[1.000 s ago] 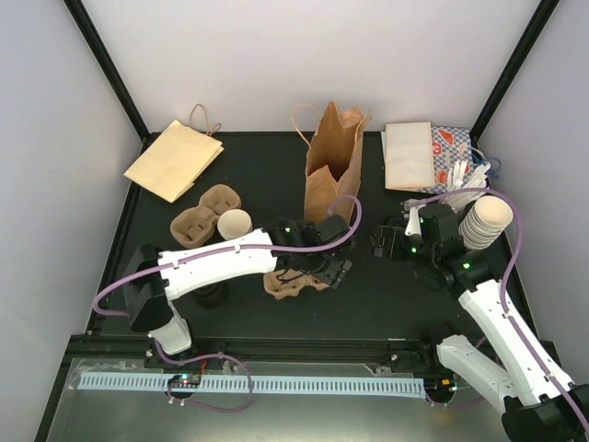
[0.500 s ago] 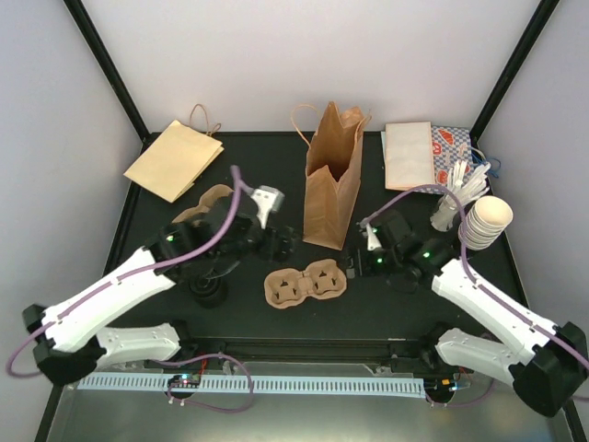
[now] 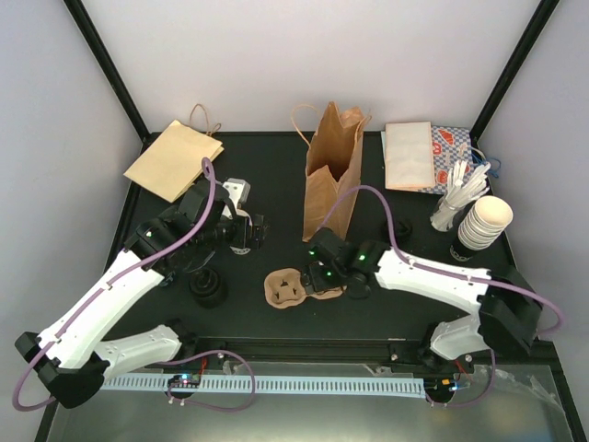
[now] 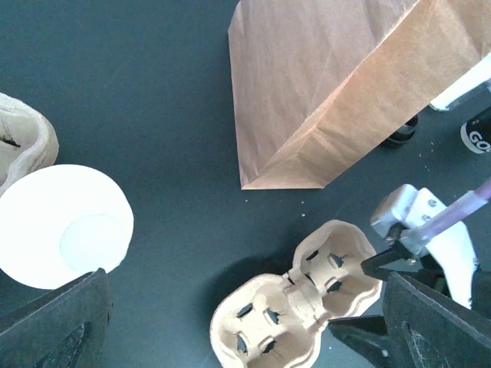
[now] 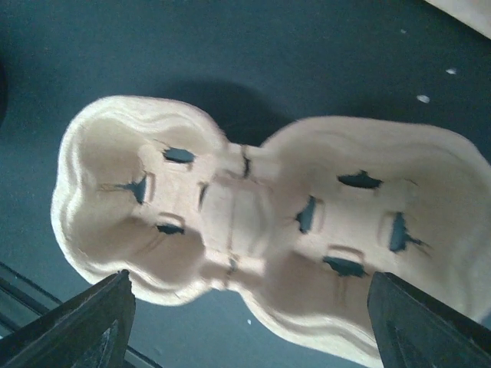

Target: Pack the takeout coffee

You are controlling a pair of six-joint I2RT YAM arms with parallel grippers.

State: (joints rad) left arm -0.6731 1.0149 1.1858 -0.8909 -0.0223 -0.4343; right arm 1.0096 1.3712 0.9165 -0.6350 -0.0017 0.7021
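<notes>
The takeout coffee (image 4: pixel 65 226), a white paper cup seen from above, stands upright at the left of the left wrist view; in the top view my left wrist hides it. My left gripper (image 3: pixel 247 230) (image 4: pixel 245 330) hangs above the table, open and holding nothing. A brown two-cup carrier (image 3: pixel 290 287) (image 4: pixel 295 299) (image 5: pixel 253 230) lies flat in front of the standing brown paper bag (image 3: pixel 331 175) (image 4: pixel 337 92). My right gripper (image 3: pixel 320 264) (image 5: pixel 253 330) is low over the carrier's right end, open, one finger on each side of it.
A second carrier (image 4: pixel 23 146) lies beside the cup. A flat paper bag (image 3: pixel 173 158) is at the back left. Napkins and packets (image 3: pixel 414 155), white cutlery (image 3: pixel 457 198) and a stack of cups (image 3: pixel 485 224) are at the right. A black round object (image 3: pixel 209 290) sits under my left arm.
My left arm drew back left from the carrier to above the cup, its jaws opening wider. My right arm swung left from near the cup stack down onto the carrier.
</notes>
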